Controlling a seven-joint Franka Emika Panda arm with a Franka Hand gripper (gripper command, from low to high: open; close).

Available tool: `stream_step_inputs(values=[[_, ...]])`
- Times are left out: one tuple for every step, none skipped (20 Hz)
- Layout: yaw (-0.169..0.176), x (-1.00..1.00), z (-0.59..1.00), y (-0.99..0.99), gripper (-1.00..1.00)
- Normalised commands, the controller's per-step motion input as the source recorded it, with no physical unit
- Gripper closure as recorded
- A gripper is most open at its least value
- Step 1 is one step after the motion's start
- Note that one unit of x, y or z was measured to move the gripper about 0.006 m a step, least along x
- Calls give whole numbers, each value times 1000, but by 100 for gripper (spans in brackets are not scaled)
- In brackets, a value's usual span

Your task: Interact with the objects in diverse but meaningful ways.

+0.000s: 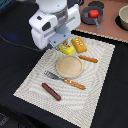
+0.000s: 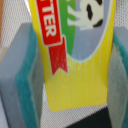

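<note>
Box: the yellow box (image 2: pixel 75 55) with its red label is seen between the two fingers in the wrist view; in the exterior view it (image 1: pixel 66 48) is held above the mat, just beyond the plate's far edge.
Gripper: the gripper (image 1: pixel 61 44) holds the box up off the mat, a padded finger (image 2: pixel 26 80) on each side. The pads appear to be touching the box walls, already pressed closed on it.
Step judged: the box is probably already grasped and lifted, and being carried.
Block: the orange block (image 1: pixel 79 44) is placed just beside the box, on the exterior view's right.
Plate: the tan plate (image 1: pixel 69 66) is near, in front of the box.
Others: the knife (image 1: pixel 88 59), the fork (image 1: pixel 64 80) and the sausage (image 1: pixel 51 91) lie on the mat (image 1: pixel 35 82); the tomato (image 1: pixel 93 13) is seen in the pot (image 1: pixel 93 16), well apart.
Risk 1: the block could be pushed aside by a finger, because it stands so close to the box.
Risk 2: the box could slip or rotate while carried, if only its lower part is held by the pads.
Risk 3: the plate could be hit if the box is dragged low instead of kept raised.
</note>
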Motion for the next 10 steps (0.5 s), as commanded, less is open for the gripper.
stream_step_inputs(values=[[-101, 691, 154, -103, 100], [-104, 577, 143, -143, 100], [-93, 580, 140, -109, 100], [-85, 583, 117, -71, 100], [-79, 589, 114, -51, 100], [-77, 620, 114, -31, 100], [-76, 649, 100, -17, 100], [-75, 657, 103, -14, 100], [-73, 626, 86, -26, 100], [-63, 617, 60, 0, 100]])
